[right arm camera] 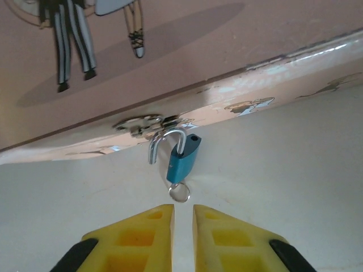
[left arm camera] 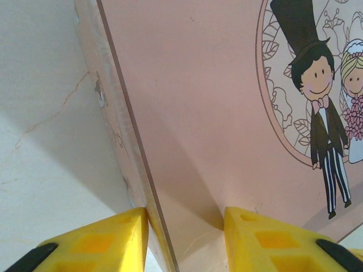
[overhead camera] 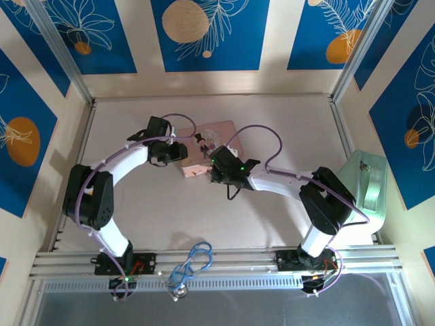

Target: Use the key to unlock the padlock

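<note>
Right wrist view: looking at the padlock (right arm camera: 184,157) dangling from the clasp (right arm camera: 144,123) on the front wall of the pink tin (right arm camera: 227,45), just above the pale table (right arm camera: 295,187). Noting the blue body tilting, one leg of the silvery shackle sitting in it and the other leg standing free beside it. Spotting a small metal ring (right arm camera: 179,192) hanging at the bottom of the body; not managing to tell what it is attached to. Finding the right gripper (right arm camera: 182,211) hovering just below that ring, its yellow fingers nearly meeting with a slim gap between them, grasping nothing.

Left wrist view: watching the left gripper (left arm camera: 184,218) straddling an edge of the tin, one yellow finger beside the side wall and the other over the lid, part open and clamping nothing. Seeing, farther along the lid, a cartoon groom in a top hat next to a bride with a bouquet.

Top external view: seeing both arms curving inward toward the tin, lying lid up near the middle of the table, with the left gripper sitting at its left end and the right gripper reaching in at its near side.
</note>
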Robot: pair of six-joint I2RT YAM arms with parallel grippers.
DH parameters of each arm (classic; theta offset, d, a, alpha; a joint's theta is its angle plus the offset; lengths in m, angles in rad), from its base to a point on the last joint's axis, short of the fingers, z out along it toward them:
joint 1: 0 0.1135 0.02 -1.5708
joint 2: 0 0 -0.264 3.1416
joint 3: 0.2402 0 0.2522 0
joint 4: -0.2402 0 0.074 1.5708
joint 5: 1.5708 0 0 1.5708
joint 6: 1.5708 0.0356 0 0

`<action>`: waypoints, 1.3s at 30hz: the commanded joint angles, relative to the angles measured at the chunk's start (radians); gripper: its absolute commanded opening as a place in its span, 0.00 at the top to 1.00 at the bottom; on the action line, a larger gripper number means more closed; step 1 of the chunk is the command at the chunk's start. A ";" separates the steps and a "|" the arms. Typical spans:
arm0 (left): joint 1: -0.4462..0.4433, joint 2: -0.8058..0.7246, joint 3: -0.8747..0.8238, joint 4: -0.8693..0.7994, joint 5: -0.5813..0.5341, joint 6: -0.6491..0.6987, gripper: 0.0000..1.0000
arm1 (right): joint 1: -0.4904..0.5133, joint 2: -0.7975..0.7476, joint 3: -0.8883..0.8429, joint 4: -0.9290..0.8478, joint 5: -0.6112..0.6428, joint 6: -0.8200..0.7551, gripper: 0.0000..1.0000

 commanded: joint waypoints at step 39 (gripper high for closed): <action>-0.060 -0.216 -0.262 0.091 -0.023 -0.194 0.53 | 0.011 0.224 0.204 -0.076 -0.012 -0.073 0.89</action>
